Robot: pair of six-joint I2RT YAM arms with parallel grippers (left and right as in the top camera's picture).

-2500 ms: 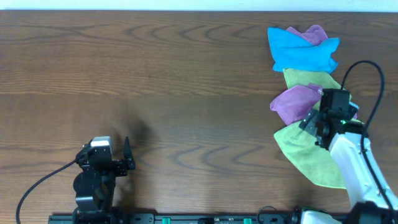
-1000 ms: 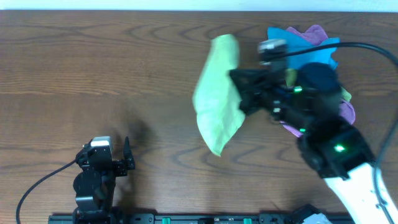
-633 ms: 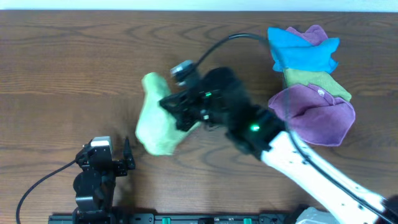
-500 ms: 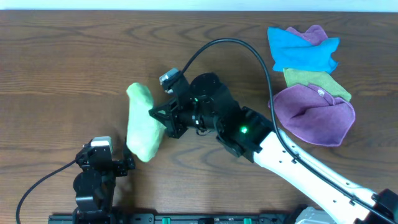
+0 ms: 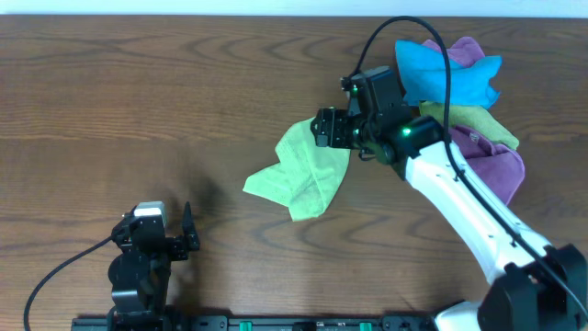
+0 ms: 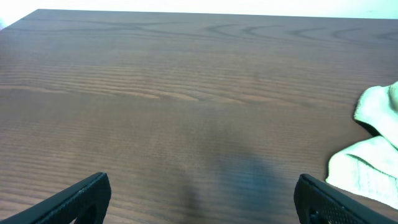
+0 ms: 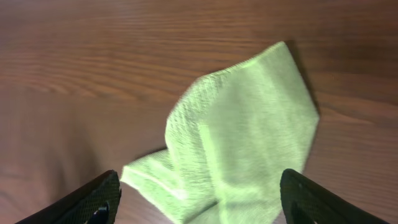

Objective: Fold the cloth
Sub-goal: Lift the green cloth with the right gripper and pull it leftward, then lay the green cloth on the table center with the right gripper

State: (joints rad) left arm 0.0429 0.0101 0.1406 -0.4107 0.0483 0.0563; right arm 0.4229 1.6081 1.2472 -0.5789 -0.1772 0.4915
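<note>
**Cloth loose mid-table, grippers empty**

Overhead: the cloth [image 5: 301, 175] lies rumpled on the table [image 5: 138, 92], probably set apart from the pile [image 5: 455, 78] for folding room. The right gripper [image 5: 328, 129] hovers at its far corner; the left gripper [image 5: 188, 234] sits by the near edge.

Left wrist: jaws wide, empty.

Right wrist: jaws wide, holding nothing, cloth below.

No writing legible.

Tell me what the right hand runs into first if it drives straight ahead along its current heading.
The lime cloth, crumpled on the table directly ahead of the open right hand; how far off is unclear.
</note>
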